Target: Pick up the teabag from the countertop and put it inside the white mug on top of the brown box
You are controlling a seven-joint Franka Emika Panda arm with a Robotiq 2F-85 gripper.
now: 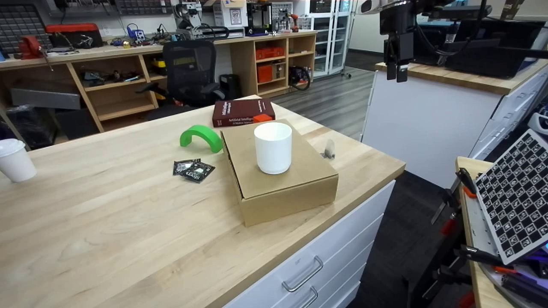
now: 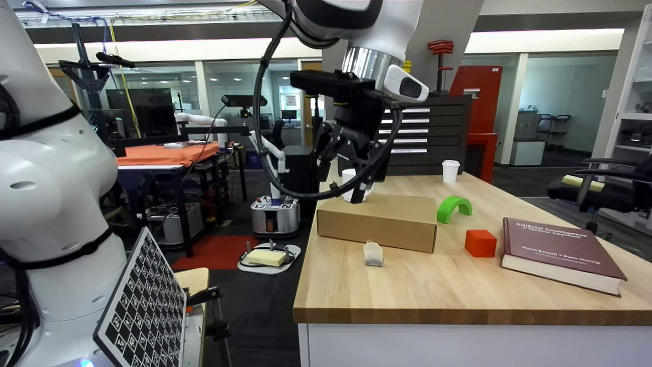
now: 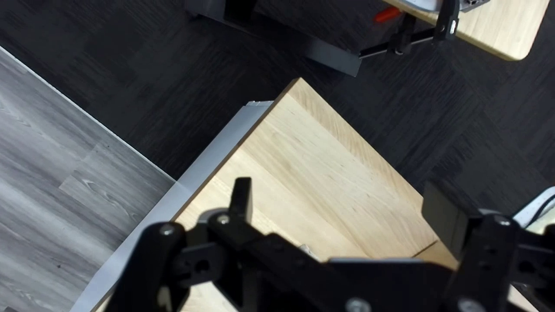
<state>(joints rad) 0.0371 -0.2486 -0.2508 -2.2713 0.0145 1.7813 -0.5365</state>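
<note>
The teabag [image 1: 329, 149] stands on the countertop [image 1: 128, 218] beside the brown box [image 1: 295, 201]. In an exterior view the teabag [image 2: 373, 255] shows whole, in front of the box [image 2: 377, 230]. In the wrist view only a small bit of the teabag [image 3: 306, 248] shows past the gripper's body. The white mug [image 1: 274, 149] stands upright on the box. In an exterior view the mug [image 2: 349, 175] is partly hidden behind my gripper [image 2: 346, 179]. My gripper [image 1: 397, 73] is high above the countertop's level, its fingers wide apart [image 3: 340, 199], with nothing between them.
A dark red book [image 1: 239, 113], a red block [image 2: 480, 243] and a green arch [image 1: 201, 136] lie near the box. Black packets [image 1: 193, 170] and a whitish cup [image 1: 16, 160] are on the countertop. A checkered board [image 1: 520, 194] stands by the robot base.
</note>
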